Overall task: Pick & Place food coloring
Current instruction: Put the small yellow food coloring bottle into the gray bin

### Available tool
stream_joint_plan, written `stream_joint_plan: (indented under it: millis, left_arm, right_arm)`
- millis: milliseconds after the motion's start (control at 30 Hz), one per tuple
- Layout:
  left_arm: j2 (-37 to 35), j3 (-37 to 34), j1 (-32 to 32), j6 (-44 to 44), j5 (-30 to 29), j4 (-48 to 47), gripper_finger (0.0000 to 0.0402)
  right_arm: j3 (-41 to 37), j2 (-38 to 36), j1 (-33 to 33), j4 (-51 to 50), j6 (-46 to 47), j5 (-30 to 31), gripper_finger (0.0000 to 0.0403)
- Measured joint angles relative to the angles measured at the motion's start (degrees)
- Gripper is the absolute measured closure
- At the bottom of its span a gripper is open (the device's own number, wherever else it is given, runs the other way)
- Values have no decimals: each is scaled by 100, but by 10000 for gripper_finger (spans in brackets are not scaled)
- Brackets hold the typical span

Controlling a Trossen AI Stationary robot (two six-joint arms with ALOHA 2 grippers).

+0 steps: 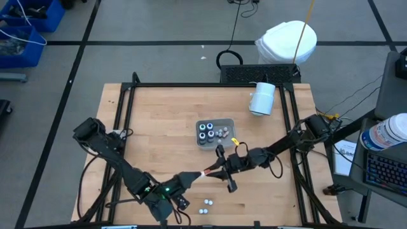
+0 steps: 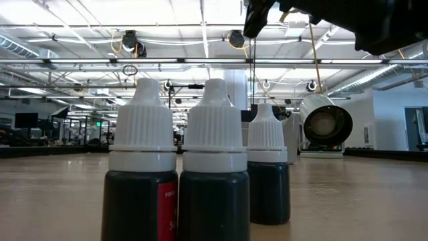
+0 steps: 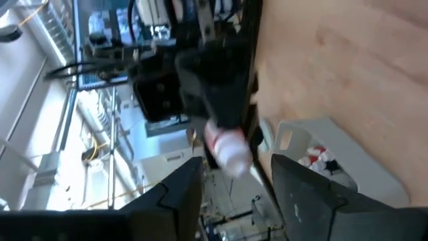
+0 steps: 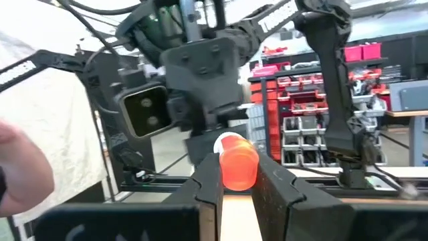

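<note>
Now I see both grippers meeting above the middle of the desk point(image 1: 159, 114), a little toward its near edge. The right gripper point(image 4: 233, 179) is closed on one food coloring bottle point(image 4: 235, 164); its two fingers press the bottle's sides, and the white cap points toward the left arm. The left gripper point(image 3: 234, 173) faces this bottle from the other side. Its fingers point(image 3: 179, 195) stand apart, one on each side of the bottle's cap end, and I cannot see that they touch it. So the left gripper has nothing in its grip, as far as the left wrist view shows.

The held bottle is up in the air, not on the wood, just beside the grey tray point(image 1: 229, 122) on the side of the near edge. The tray sits around the middle of the desk. Inside it are four dark round bottles point(image 1: 206, 131) in one half and some small whitish pieces point(image 1: 222, 133) in the other half.

Four more bottles point(image 1: 205, 206) stand upright close to the near edge, about at its middle, touching or almost touching one another. In the low view they have white ribbed caps and dark bodies, and one shows a red label.

A large white cylinder point(image 1: 262, 98) lies on its side near the far edge, toward the right corner
</note>
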Motion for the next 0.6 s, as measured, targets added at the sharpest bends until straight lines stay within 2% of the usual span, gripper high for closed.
stream_joint_plan:
  millis: [233,600]
  left_arm:
    - [-2,0,130,-33,474,1,232]
    - [-2,0,305,61,359,96,281]
  right_arm:
    - [0,0,-123,-132,236,7,357]
    - [2,0,-123,-125,223,4,357]
